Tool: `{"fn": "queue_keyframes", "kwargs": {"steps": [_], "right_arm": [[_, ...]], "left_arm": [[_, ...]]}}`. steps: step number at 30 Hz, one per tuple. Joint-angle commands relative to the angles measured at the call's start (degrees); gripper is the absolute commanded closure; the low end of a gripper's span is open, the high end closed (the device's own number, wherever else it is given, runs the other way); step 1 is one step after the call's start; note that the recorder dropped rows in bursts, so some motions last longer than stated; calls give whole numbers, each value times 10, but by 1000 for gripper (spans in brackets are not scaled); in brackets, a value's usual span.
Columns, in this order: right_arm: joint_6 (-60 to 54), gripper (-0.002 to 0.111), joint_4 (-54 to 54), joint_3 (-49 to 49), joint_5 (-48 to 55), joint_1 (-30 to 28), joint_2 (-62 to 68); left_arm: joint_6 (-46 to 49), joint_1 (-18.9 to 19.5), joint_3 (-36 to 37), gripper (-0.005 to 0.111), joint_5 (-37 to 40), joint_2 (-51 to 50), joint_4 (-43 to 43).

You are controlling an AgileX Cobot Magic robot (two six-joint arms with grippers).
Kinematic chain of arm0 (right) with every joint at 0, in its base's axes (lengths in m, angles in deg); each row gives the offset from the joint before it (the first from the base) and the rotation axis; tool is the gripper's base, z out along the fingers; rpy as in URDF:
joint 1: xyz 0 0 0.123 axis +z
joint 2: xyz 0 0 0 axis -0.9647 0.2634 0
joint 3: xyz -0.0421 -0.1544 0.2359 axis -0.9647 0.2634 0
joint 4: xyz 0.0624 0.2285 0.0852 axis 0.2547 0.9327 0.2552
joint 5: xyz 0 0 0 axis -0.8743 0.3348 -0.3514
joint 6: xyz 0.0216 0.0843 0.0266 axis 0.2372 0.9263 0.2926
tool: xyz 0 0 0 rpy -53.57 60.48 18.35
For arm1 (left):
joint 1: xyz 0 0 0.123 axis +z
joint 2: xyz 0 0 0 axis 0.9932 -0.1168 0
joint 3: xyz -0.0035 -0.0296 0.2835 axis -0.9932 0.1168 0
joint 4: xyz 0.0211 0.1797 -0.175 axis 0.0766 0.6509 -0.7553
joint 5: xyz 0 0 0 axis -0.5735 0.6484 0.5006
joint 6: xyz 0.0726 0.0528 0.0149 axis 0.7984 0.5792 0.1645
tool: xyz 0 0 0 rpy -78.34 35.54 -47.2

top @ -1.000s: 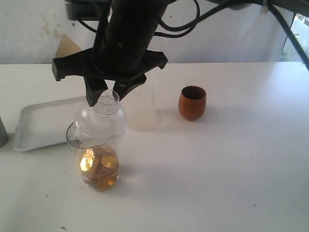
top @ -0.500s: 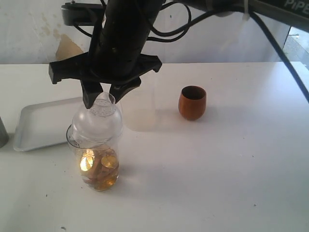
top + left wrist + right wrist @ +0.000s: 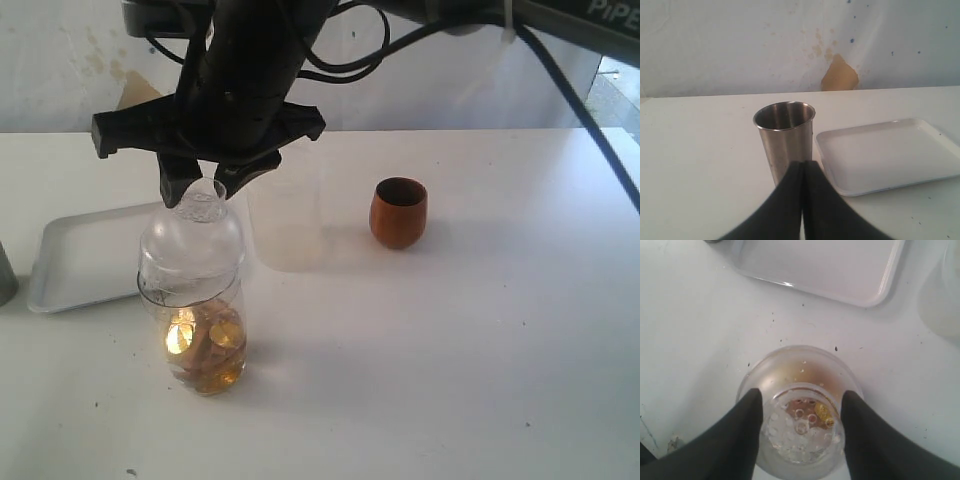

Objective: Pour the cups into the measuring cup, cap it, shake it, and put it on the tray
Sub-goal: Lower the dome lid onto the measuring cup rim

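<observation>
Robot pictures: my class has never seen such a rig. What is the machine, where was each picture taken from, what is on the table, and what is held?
It is a robot with two arms, each ending in a two-fingered gripper. The wide picture comes from a camera off the arms; the other two come from a camera on each wrist, looking along the fingers. On the white table stand a clear measuring cup with amber liquid, a brown wooden cup, a frosted plastic cup, a steel tumbler and a flat white tray. The right gripper pinches the top of a clear domed lid sitting on the measuring cup. The left gripper is shut on nothing, pointing at the tumbler.
</observation>
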Motion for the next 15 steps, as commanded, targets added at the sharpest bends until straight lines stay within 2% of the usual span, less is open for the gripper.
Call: {"fn": "queue_keyframes", "kwargs": {"steps": [1, 15], "right_arm": [[2, 108, 0, -5, -11, 0, -2], [2, 108, -6, -2, -18, 21, 2]], "left_arm": [[1, -3, 3, 107, -7, 3, 5], [1, -3, 3, 107, -7, 3, 5]]}}
